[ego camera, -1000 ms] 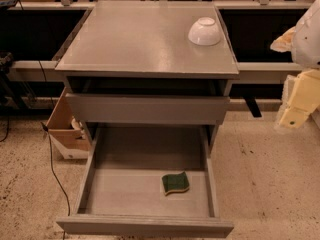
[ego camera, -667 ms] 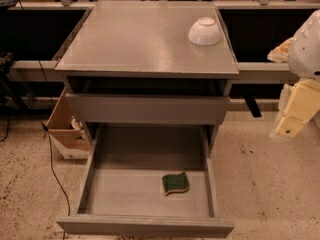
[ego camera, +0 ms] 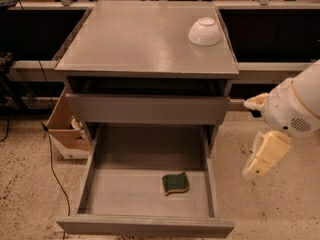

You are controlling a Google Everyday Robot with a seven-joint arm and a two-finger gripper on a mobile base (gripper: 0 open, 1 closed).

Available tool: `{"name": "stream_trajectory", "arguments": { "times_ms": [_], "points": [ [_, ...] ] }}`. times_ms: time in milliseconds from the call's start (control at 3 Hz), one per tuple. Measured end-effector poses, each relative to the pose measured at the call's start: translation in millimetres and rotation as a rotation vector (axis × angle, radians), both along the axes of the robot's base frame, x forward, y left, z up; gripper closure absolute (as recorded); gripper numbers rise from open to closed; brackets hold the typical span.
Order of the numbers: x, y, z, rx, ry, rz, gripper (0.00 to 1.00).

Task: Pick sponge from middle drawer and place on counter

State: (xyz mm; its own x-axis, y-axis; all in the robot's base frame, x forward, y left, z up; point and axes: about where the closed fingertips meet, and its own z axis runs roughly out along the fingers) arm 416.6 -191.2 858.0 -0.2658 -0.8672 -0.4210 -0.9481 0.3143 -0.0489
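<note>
1. End effector (ego camera: pixel 264 158) hangs to the right of the cabinet, outside the drawer, w/ nothing in it. Its fingers are apart. Prob. kept off to the side so the drawer stays in plain view before the reach.
2. White arm (ego camera: pixel 295 104) sits just above it at the right edge of view.
3. Sponge (ego camera: pixel 175 183) lies flat, green face up, on the floor of the middle drawer (ego camera: pixel 125 196), right of centre, near the right wall but not touching. It's well apart from the end effector, w/ that wall between them.
4. Middle drawer is pulled out, so the sponge is open from above. Approach prob. needs to come over the right wall, then down.
5. Upper drawer front (ego camera: pixel 147 109) is slightly open and doesn't overhang the sponge.
6. Table (ego camera: pixel 135 39) carries a white bowl (ego camera: pixel 204 31), seemingly upside down, at back right. Front/left looks the safer drop spot.
</note>
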Motion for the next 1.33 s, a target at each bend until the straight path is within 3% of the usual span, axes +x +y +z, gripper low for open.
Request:
{"name": "stream_trajectory", "arguments": {
  "times_ms": [333, 667, 1333],
  "points": [
    [10, 23, -60, 0.091, 0.008, 0.043, 0.00],
    [36, 59, -128, 0.166, -0.020, 0.098, 0.00],
    [36, 62, -145, 0.195, -0.014, 0.064, 0.00]
  ]
}}
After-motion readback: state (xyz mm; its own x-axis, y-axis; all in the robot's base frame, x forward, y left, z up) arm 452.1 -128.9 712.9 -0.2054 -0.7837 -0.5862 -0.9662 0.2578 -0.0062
